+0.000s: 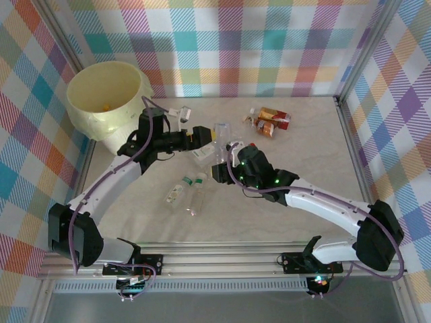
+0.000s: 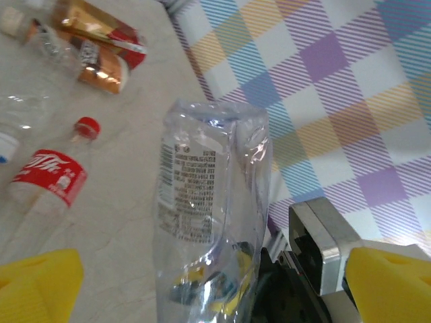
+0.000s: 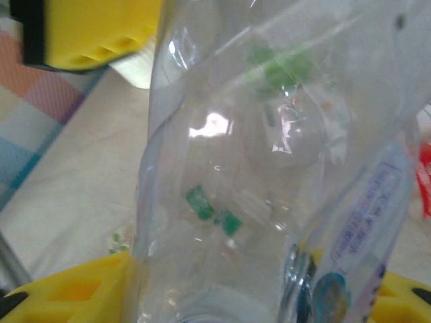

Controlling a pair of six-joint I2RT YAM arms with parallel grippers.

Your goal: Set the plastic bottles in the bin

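A clear crushed bottle with a white printed label (image 1: 203,155) hangs above the table; my right gripper (image 1: 221,168) is shut on it. In the right wrist view this bottle (image 3: 256,168) reaches from one yellow finger (image 3: 67,293) to the other. My left gripper (image 1: 199,138) stands open at the bottle's other end. In the left wrist view the bottle (image 2: 212,202) rises between its wide-apart yellow fingers (image 2: 37,282), with a gap on each side. The pale-yellow bin (image 1: 108,94) stands at the back left. Two green-capped bottles (image 1: 187,191) lie near the front.
Orange- and red-labelled bottles (image 1: 271,121) lie at the back right, and also appear in the left wrist view (image 2: 101,50). A red-labelled, red-capped bottle (image 2: 50,178) lies on the table. Another clear bottle (image 1: 222,129) lies behind the grippers. Checked walls close in the table.
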